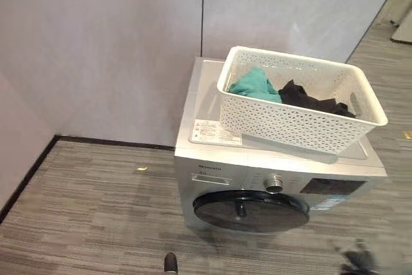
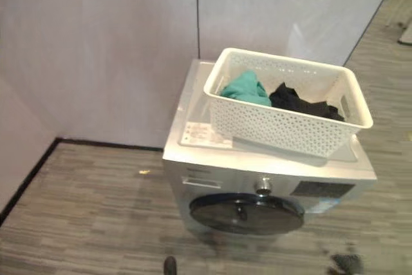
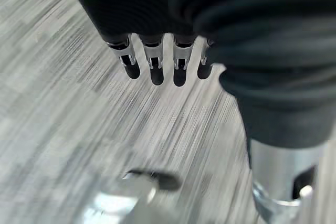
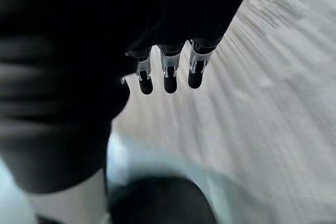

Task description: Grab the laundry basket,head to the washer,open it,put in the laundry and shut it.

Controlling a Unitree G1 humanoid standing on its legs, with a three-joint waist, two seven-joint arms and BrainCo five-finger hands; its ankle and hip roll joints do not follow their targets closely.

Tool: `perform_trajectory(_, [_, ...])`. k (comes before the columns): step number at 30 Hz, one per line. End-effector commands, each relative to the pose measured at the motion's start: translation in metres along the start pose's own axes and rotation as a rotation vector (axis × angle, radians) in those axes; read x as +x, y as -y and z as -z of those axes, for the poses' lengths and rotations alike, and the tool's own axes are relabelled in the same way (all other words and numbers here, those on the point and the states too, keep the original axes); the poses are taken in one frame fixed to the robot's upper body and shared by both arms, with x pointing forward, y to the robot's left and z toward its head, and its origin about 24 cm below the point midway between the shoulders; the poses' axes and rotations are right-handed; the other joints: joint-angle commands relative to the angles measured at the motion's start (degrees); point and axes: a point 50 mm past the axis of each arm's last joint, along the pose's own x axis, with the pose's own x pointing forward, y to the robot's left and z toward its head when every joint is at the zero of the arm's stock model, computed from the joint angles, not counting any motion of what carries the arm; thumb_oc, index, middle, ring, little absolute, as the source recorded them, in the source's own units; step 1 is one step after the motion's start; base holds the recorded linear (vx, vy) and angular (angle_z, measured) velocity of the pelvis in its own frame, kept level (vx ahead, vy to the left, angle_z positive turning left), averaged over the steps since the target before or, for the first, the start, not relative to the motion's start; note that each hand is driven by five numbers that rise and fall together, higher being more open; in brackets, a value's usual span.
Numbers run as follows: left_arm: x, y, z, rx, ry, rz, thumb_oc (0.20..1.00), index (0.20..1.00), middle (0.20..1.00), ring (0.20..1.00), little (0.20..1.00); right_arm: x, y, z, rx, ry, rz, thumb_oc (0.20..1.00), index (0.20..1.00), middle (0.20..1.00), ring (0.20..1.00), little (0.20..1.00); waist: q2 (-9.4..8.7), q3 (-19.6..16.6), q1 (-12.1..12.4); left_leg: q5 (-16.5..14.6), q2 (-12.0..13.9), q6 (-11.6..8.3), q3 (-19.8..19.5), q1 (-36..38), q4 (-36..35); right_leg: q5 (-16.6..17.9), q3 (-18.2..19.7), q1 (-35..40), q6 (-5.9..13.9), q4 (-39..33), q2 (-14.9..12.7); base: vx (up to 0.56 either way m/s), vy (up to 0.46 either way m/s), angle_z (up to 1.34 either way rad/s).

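Against the grey partition wall (image 1: 116, 49), on striped grey flooring (image 1: 84, 217): a silver front-loading washer (image 1: 212, 159), set at a slight angle to the wall, its round dark door (image 1: 251, 210) closed flat against the front. Above the door, a control knob (image 1: 275, 183) near the middle of the panel and a dark display (image 1: 335, 186) further right. On the washer's lid, toward its left front corner, a white label sticker (image 1: 215, 132).

Resting on top of the washer, over the right part of the lid: the white perforated laundry basket (image 1: 290, 127), upright, its right end reaching out to about the lid's right edge. Inside, at the left end, a crumpled teal garment (image 1: 254, 85); just beside it, toward the middle and right, a black garment (image 1: 309, 100), the two touching. Basket not held by either hand.

In the left wrist view: left hand (image 3: 157, 61) hanging above the floor, fingers (image 3: 156, 69) straight and side by side, pointing down, slack and holding nothing. A blurred silver shape below them, too smeared to identify.

In the right wrist view: right hand (image 4: 168, 72) likewise over the floor, fingers (image 4: 170, 77) straight in a row, relaxed, nothing between them. Well apart from the basket and the washer, both hands.
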Motion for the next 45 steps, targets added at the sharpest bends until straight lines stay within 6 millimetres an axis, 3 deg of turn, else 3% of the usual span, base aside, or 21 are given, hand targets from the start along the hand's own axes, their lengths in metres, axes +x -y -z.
perform_trajectory(1, [0.001, -0.010, -0.009, 0.097, 0.022, -0.059, 1.000, 1.000, 1.000, 1.000, 1.000, 0.010, 0.010, -0.020, 0.019, 0.047, 0.029, 1.000, 1.000, 1.000, 1.000, 1.000, 1.37, 1.8, 1.0, -6.9, 2.7, -0.19, -1.7, 3.5, 0.5, -7.0, 0.4, -0.3, -0.81, 3.5, -0.8, -0.04, -0.066, -0.01])
perform_trajectory(4, [0.001, 0.004, -0.026, 0.246, 0.099, -0.045, 1.000, 1.000, 1.000, 1.000, 1.000, 0.012, -0.026, 0.004, -0.007, -0.094, -0.087, 1.000, 1.000, 1.000, 1.000, 1.000, 1.77, 1.8, 1.9, -5.8, 3.7, -1.11, -2.0, 3.0, 0.5, -6.9, 0.1, 0.1, -1.25, 2.2, 0.1, -0.08, -0.093, 0.01])
perform_trajectory(7, [-0.001, 0.014, -0.032, 0.303, 0.138, -0.024, 1.000, 1.000, 1.000, 1.000, 1.000, 0.013, -0.039, 0.013, -0.050, -0.158, -0.117, 1.000, 1.000, 1.000, 1.000, 1.000, 2.26, 2.2, 2.6, -4.9, 4.8, -1.88, -2.4, 2.7, 0.5, -6.9, 0.0, 0.7, -1.65, 0.6, 1.3, -0.10, -0.106, 0.01])
perform_trajectory(11, [-0.002, 0.020, -0.039, 0.323, 0.169, -0.021, 1.000, 1.000, 1.000, 1.000, 1.000, 0.013, -0.052, 0.013, -0.106, -0.168, -0.151, 1.000, 1.000, 1.000, 1.000, 1.000, 2.76, 2.3, 3.2, -3.6, 5.8, -2.56, -3.0, 1.7, 0.5, -7.5, -0.2, 0.4, -2.10, 0.4, 2.2, -0.10, -0.095, -0.02])
perform_trajectory(16, [-0.006, 0.038, -0.051, 0.374, 0.245, -0.014, 1.000, 1.000, 1.000, 1.000, 1.000, 0.016, -0.064, 0.004, -0.293, -0.145, -0.167, 1.000, 1.000, 1.000, 1.000, 1.000, 4.20, 5.1, 5.0, 0.6, 7.8, -4.43, -5.6, -2.4, 0.5, -9.6, -2.0, 0.0, -3.24, 0.4, 4.0, -0.22, -0.122, 0.19])
perform_trajectory(17, [-0.007, 0.042, -0.056, 0.370, 0.261, -0.009, 1.000, 1.000, 1.000, 1.000, 1.000, 0.019, -0.062, -0.002, -0.316, -0.129, -0.156, 1.000, 1.000, 1.000, 1.000, 1.000, 4.29, 6.0, 5.1, 1.4, 7.6, -4.49, -5.8, -3.2, 0.5, -9.6, -2.5, 0.0, -3.42, 0.4, 3.7, -0.28, -0.087, 0.27])
perform_trajectory(19, [-0.008, 0.046, -0.063, 0.391, 0.284, 0.002, 1.000, 1.000, 1.000, 1.000, 1.000, 0.023, -0.049, -0.007, -0.312, -0.120, -0.111, 1.000, 1.000, 1.000, 1.000, 1.000, 1.77, 7.7, 3.5, -10.0, 6.2, -1.53, 0.7, -5.4, 18.4, -7.9, -3.9, -1.9, -4.49, 0.4, 0.9, -0.42, -0.086, 0.64])
perform_trajectory(22, [-0.007, 0.043, -0.053, 0.377, 0.247, 0.004, 1.000, 1.000, 1.000, 1.000, 1.000, 0.022, -0.045, 0.001, -0.292, -0.157, -0.098, 1.000, 1.000, 1.000, 1.000, 1.000, 1.64, 6.5, 2.6, -16.9, 5.6, -0.41, 0.7, -3.0, 34.5, -6.4, -4.5, -3.5, -5.02, 0.4, 0.5, -0.15, 0.052, 0.41])
perform_trajectory(23, [-0.007, 0.043, -0.053, 0.377, 0.246, 0.004, 1.000, 1.000, 1.000, 1.000, 1.000, 0.022, -0.045, 0.001, -0.292, -0.157, -0.098, 1.000, 1.000, 1.000, 1.000, 1.000, 1.80, 6.5, 2.6, -17.2, 5.8, -0.43, 0.6, -3.1, 34.9, -6.5, -4.5, -3.4, -5.02, 0.4, 0.7, -0.03, 0.092, 0.24])
perform_trajectory(24, [-0.006, 0.042, -0.050, 0.375, 0.237, 0.006, 1.000, 1.000, 1.000, 1.000, 1.000, 0.022, -0.043, 0.003, -0.286, -0.165, -0.093, 1.000, 1.000, 1.000, 1.000, 1.000, 2.05, 5.9, 2.4, -18.1, 4.8, -0.64, -0.2, -1.0, 34.8, -6.0, -4.6, -4.0, -4.69, 0.4, 0.7, -0.02, 0.201, 0.33])
perform_trajectory(25, [-0.006, 0.042, -0.046, 0.383, 0.225, 0.012, 1.000, 1.000, 1.000, 1.000, 1.000, 0.020, -0.041, 0.009, -0.266, -0.186, -0.087, 1.000, 1.000, 1.000, 1.000, 1.000, 2.74, 4.8, 1.8, -19.4, 2.2, -0.55, -2.0, 3.8, 29.8, -4.8, -4.7, -5.0, -3.87, 0.4, 0.8, -0.02, 0.199, 0.27])
perform_trajectory(26, [-0.006, 0.042, -0.046, 0.383, 0.225, 0.012, 1.000, 1.000, 1.000, 1.000, 1.000, 0.020, -0.041, 0.009, -0.266, -0.186, -0.087, 1.000, 1.000, 1.000, 1.000, 1.000, 2.73, 4.9, 1.8, -19.4, 2.2, -0.54, -2.0, 3.9, 29.7, -4.8, -4.7, -5.0, -3.87, 0.4, 0.7, -0.03, 0.246, 0.26])
perform_trajectory(28, [-0.007, 0.046, -0.046, 0.415, 0.231, 0.030, 1.000, 1.000, 1.000, 1.000, 1.000, 0.018, -0.041, 0.015, -0.231, -0.212, -0.087, 1.000, 1.000, 1.000, 1.000, 1.000, 2.99, 3.3, 0.4, -24.2, 0.4, 1.28, 0.1, 8.3, 20.3, -2.7, -5.3, -7.5, -2.06, 0.5, -0.9, -0.10, 0.284, 0.32])
perform_trajectory(29, [-0.007, 0.048, -0.049, 0.442, 0.244, 0.041, 1.000, 1.000, 1.000, 1.000, 1.000, 0.017, -0.041, 0.015, -0.208, -0.204, -0.085, 1.000, 1.000, 1.000, 1.000, 1.000, 2.91, 2.8, -0.3, -24.6, -1.1, 2.24, 0.2, 9.9, 13.7, -0.5, -5.3, -9.7, -0.73, 1.0, -2.3, -0.21, 0.351, 0.56])
perform_trajectory(30, [-0.007, 0.048, -0.053, 0.463, 0.264, 0.043, 1.000, 1.000, 1.000, 1.000, 1.000, 0.018, -0.042, 0.012, -0.199, -0.187, -0.084, 1.000, 1.000, 1.000, 1.000, 1.000, 2.69, 3.2, -0.5, -24.0, -2.0, 2.69, -0.4, 10.1, 11.9, 0.7, -4.7, -11.2, -0.17, 2.3, -3.2, -0.23, 0.324, 0.44])
perform_trajectory(35, [-0.007, 0.039, -0.064, 0.481, 0.303, 0.011, 1.000, 1.000, 1.000, 1.000, 1.000, 0.023, -0.036, -0.015, -0.158, -0.078, -0.047, 1.000, 1.000, 1.000, 1.000, 1.000, 2.26, 5.3, -0.6, -22.4, -3.3, 4.57, -0.3, 9.3, 9.6, 0.0, -2.4, -15.7, 1.62, 9.8, -5.1, -0.19, 0.132, 0.10])
perform_trajectory(37, [-0.006, 0.032, -0.068, 0.475, 0.312, -0.009, 1.000, 1.000, 1.000, 1.000, 1.000, 0.026, -0.014, -0.032, -0.132, -0.010, 0.036, 1.000, 1.000, 1.000, 1.000, 1.000, 1.42, 6.0, -1.0, -20.6, -4.5, 5.75, -1.0, 7.4, 9.4, -0.7, 2.7, -15.3, 1.47, 12.1, -6.1, -0.24, 0.062, -0.04])
perform_trajectory(38, [-0.006, 0.032, -0.068, 0.476, 0.312, -0.009, 1.000, 1.000, 1.000, 1.000, 1.000, 0.026, -0.014, -0.032, -0.132, -0.010, 0.036, 1.000, 1.000, 1.000, 1.000, 1.000, 1.41, 6.0, -1.0, -20.7, -4.5, 5.76, -0.9, 7.4, 9.4, -0.7, 2.8, -15.4, 1.47, 12.2, -6.1, -0.21, 0.024, 0.05])
perform_trajectory(42, [-0.004, 0.022, -0.065, 0.487, 0.294, -0.034, 1.000, 1.000, 1.000, 1.000, 1.000, 0.025, 0.024, -0.049, -0.092, 0.067, 0.171, 1.000, 1.000, 1.000, 1.000, 1.000, 0.98, 4.2, -0.5, -19.1, -3.8, 6.07, -1.9, 5.5, 8.7, -0.9, 6.4, -12.2, 1.36, 13.8, -8.3, -0.10, -0.060, 0.14])
perform_trajectory(44, [-0.003, 0.016, -0.063, 0.471, 0.285, -0.046, 1.000, 1.000, 1.000, 1.000, 1.000, 0.022, 0.038, -0.056, -0.093, 0.109, 0.219, 1.000, 1.000, 1.000, 1.000, 1.000, 0.28, 2.8, 0.2, -18.6, -3.2, 5.89, -2.0, 4.3, 8.7, 0.5, 6.5, -10.6, 1.90, 13.3, -9.8, -0.08, -0.183, 0.19])
perform_trajectory(45, [-0.003, 0.012, -0.062, 0.458, 0.282, -0.054, 1.000, 1.000, 1.000, 1.000, 1.000, 0.020, 0.051, -0.069, -0.087, 0.166, 0.269, 1.000, 1.000, 1.000, 1.000, 1.000, -0.37, 2.0, 1.0, -18.5, -2.1, 5.73, -1.7, 3.3, 9.3, 2.3, 6.3, -9.2, 2.45, 13.2, -11.7, -0.07, -0.185, 0.07])
